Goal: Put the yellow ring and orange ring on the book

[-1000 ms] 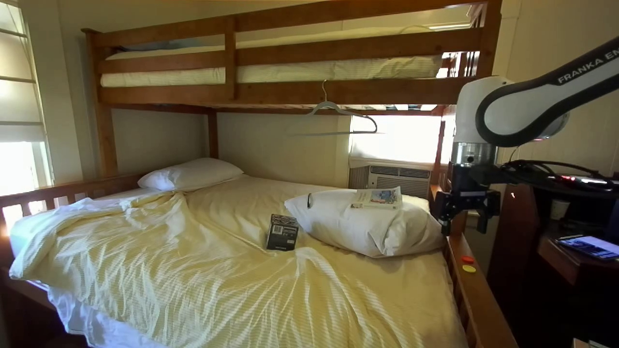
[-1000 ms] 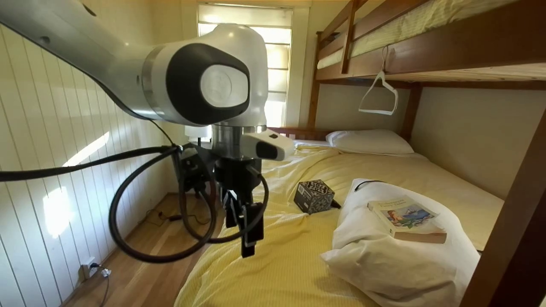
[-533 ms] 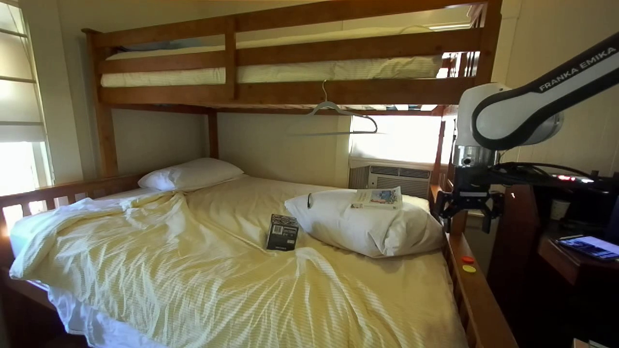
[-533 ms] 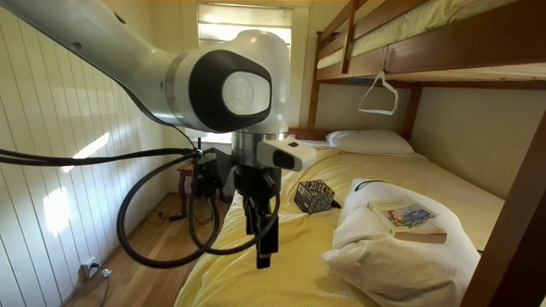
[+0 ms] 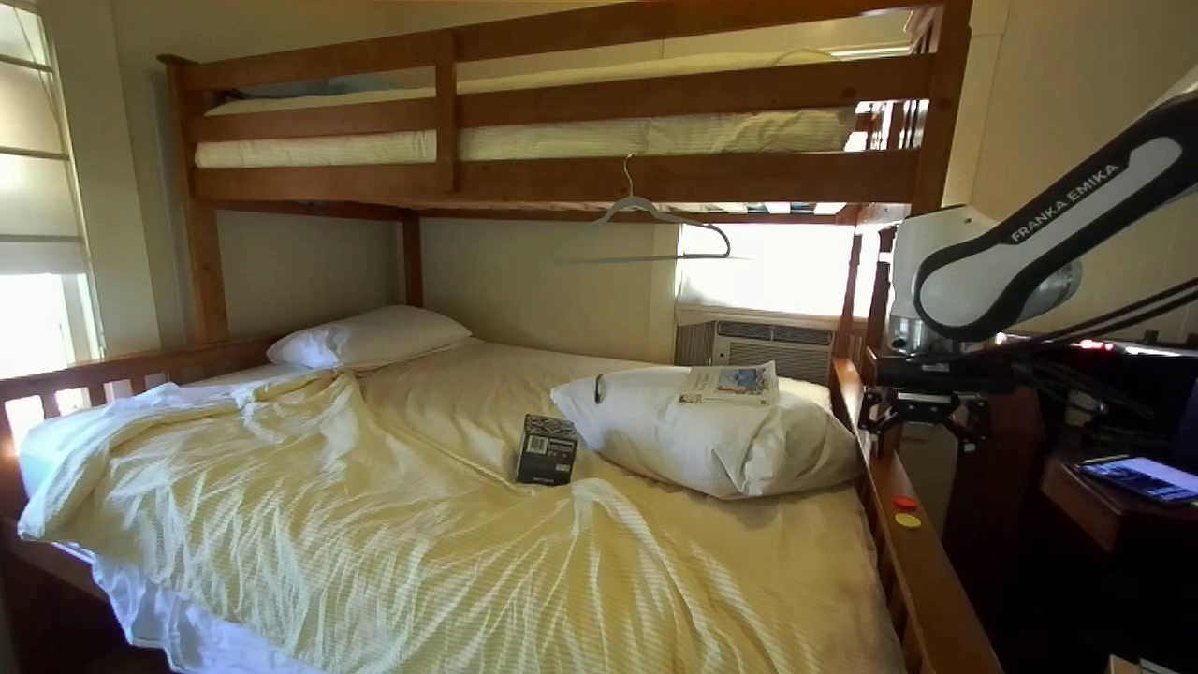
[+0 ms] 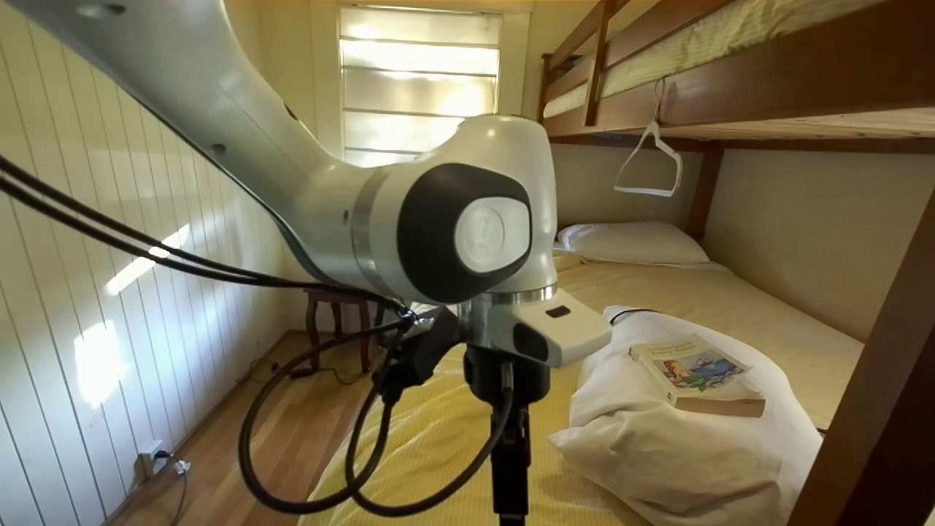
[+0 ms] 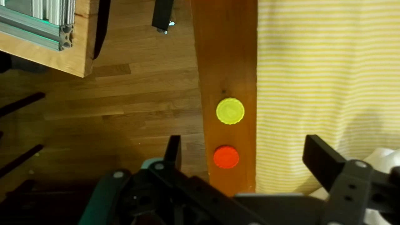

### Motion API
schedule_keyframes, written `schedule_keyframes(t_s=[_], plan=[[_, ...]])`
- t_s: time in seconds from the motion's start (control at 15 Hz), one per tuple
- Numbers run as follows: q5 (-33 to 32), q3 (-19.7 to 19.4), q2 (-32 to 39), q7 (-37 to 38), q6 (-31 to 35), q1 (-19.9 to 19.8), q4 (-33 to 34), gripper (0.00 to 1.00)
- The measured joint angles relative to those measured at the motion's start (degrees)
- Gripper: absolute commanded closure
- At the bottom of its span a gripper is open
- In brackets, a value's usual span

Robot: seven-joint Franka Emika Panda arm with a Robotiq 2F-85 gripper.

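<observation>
The fingers (image 7: 321, 160) are held spread at an unclear height above the rail (image 7: 226, 56), presumably so the orange disc (image 7: 226, 157) or yellow disc (image 7: 230, 111) can be gripped.

You are lowering the arm (image 6: 314, 183) in both exterior views and, in an exterior view, bringing it and its gripper (image 6: 510, 508) closer to the book (image 6: 697, 369), hiding the box (image 5: 547, 451) there.

Bare rail (image 7: 229, 134) separates yellow ring (image 7: 230, 111) from orange ring (image 7: 226, 157).

Yellow ring (image 7: 230, 111) and orange ring (image 7: 226, 157) (seemingly solid) flat on rail (image 7: 225, 59), book (image 6: 694, 371) on pillow (image 6: 665, 460)
</observation>
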Motion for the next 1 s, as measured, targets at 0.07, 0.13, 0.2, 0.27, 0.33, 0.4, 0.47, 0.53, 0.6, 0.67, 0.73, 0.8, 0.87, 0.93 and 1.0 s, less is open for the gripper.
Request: schedule_keyframes(t_s=[0.07, 0.13, 0.2, 0.27, 0.33, 0.4, 0.47, 0.53, 0.6, 0.67, 0.73, 0.8, 0.87, 0.93, 1.0], plan=[[-1.41, 0.00, 0.60, 3.05, 0.25, -0.49, -0.08, 0.00], [-1.95, -0.17, 1.12, 5.04, 0.16, -0.71, -0.14, 0.00], [-2.04, -0.48, 1.49, 5.89, 0.16, -0.72, -0.17, 0.00], [-2.06, -0.67, 1.69, 6.29, 0.16, -0.72, -0.17, 0.00], [-2.07, -0.76, 1.77, 6.53, 0.16, -0.72, -0.17, 0.00], [-2.07, -1.00, 1.78, 6.55, 0.16, -0.51, -0.15, 0.00], [-2.19, -1.15, 1.82, 6.75, 0.16, -0.37, -0.11, 0.00], [-2.22, -1.24, 1.98, 6.84, 0.30, -0.30, -0.08, 0.00], [-2.22, -1.34, 2.27, 7.09, 0.74, -0.20, -0.08, 0.00], [-2.22, -1.46, 2.77, 7.47, 1.58, -0.09, -0.08, 0.00], [-2.22, -1.63, 3.45, 7.82, 2.46, 0.06, -0.08, 0.00], [-2.22, -1.83, 4.24, 8.20, 3.30, 0.18, -0.07, 0.00], [-2.22, -2.01, 5.09, 8.73, 4.21, 0.27, -0.07, 0.00], [-2.22, -2.20, 5.99, 9.26, 5.12, 0.35, -0.07, 0.00], [-2.21, -2.47, 6.93, 9.70, 6.17, 0.51, -0.06, 0.00]])
